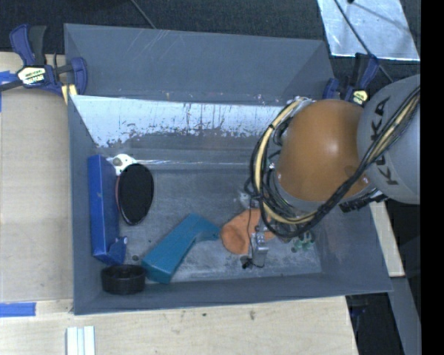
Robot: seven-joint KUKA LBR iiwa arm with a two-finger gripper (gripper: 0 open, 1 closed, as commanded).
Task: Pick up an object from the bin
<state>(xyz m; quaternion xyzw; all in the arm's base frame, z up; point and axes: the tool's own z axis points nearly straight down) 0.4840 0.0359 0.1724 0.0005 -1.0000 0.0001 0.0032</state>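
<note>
My gripper (256, 256) reaches down to the bin floor at the lower right, just beneath the orange dome on the wrist. Its metal fingertips stand right beside a flat orange piece (237, 233), touching or nearly touching its right edge. To the left of that lies a teal blue L-shaped block (176, 246), slanting from the middle of the floor down toward the front wall.
A black oval brush with a white end (134, 191) lies at the left, next to a long dark blue bar (101, 208) along the left wall. A black round cap (123, 279) sits in the front left corner. A small green bit (302, 245) lies right of the gripper.
</note>
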